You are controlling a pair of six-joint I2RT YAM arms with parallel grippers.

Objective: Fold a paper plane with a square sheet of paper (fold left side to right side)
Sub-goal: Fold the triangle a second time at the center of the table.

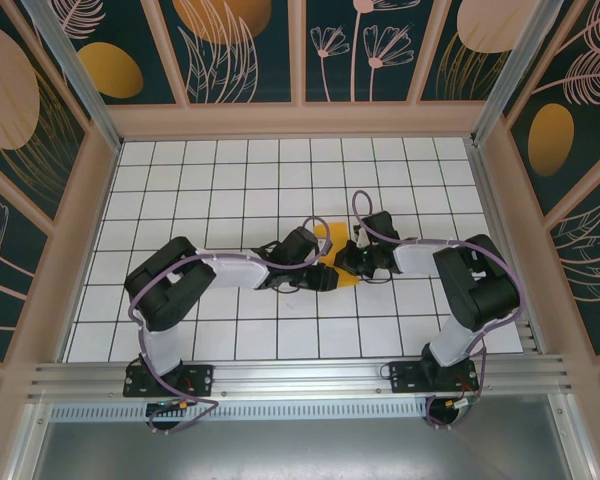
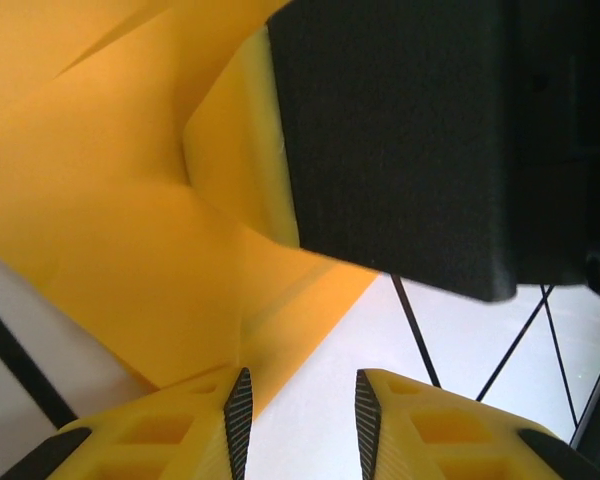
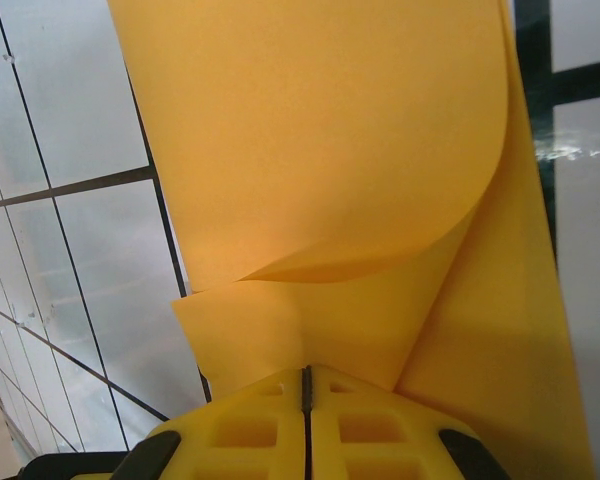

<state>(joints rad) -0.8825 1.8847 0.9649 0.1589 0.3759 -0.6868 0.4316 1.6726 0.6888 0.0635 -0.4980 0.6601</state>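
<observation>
Yellow ribbed fingers (image 3: 250, 432) of the right gripper (image 3: 307, 392) sit closest in the right wrist view. They are pressed together with no gap, nipping the lower edge of the sheet (image 3: 320, 150) — thin bright orange paper, matte, curled over in a smooth loop above the tips. Its outline is cut off at top and bottom, so the overall shape can't be read there.

Left gripper (image 2: 300, 412): jaws partly apart, white table (image 2: 460, 340) showing in the gap, nothing between them. The sheet's edge runs just beside one finger — touching or not, can't tell. The right gripper's black body blocks much of that view.

From above, both grippers meet mid-table over the sheet (image 1: 328, 238). The arms hide most of it, and orange slivers show between them. Table surface is white tiles with dark grid lines.
</observation>
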